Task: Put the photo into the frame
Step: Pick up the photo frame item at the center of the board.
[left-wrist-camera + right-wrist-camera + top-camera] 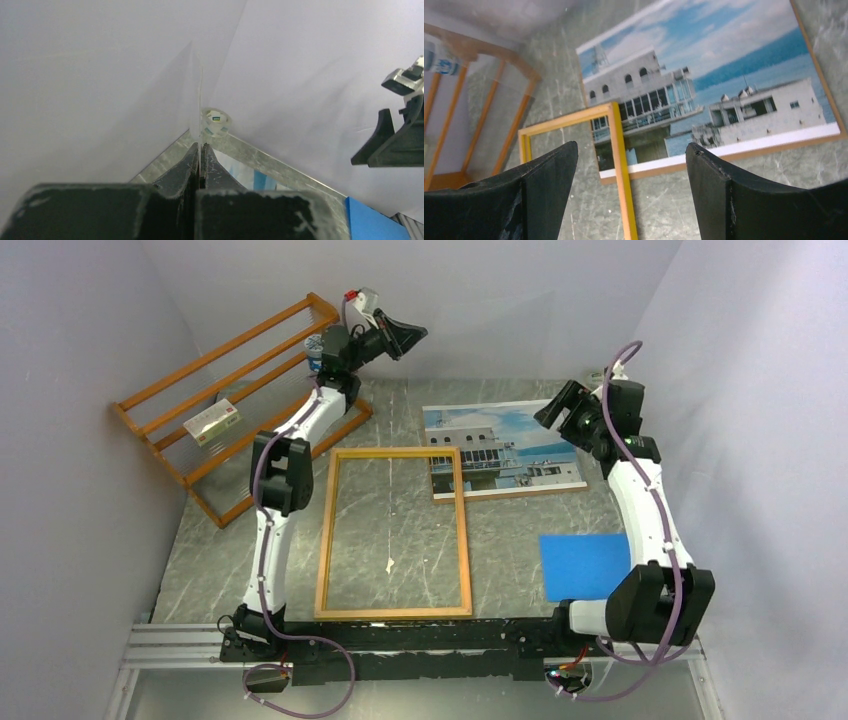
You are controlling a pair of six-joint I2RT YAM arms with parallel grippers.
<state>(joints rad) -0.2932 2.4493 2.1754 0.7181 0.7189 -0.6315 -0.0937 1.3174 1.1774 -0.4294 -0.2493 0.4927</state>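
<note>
Surface: grey marbled table [500, 540], pale walls [500, 300].
Count: one frame [395, 613], one photo [510, 445], one blue sheet [585, 565], one rack [215, 352].
Photo: far right, near-left corner under frame.
Left claw [200, 147]: closed on clear sheet [196, 90].
Right claw [631, 150]: spread, empty.

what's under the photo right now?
A brown backing board: only its thin edge shows along the bottom and right sides of the photo. The rest is covered by the print. A corner of the frame lies over the photo's lower-left corner.
</note>
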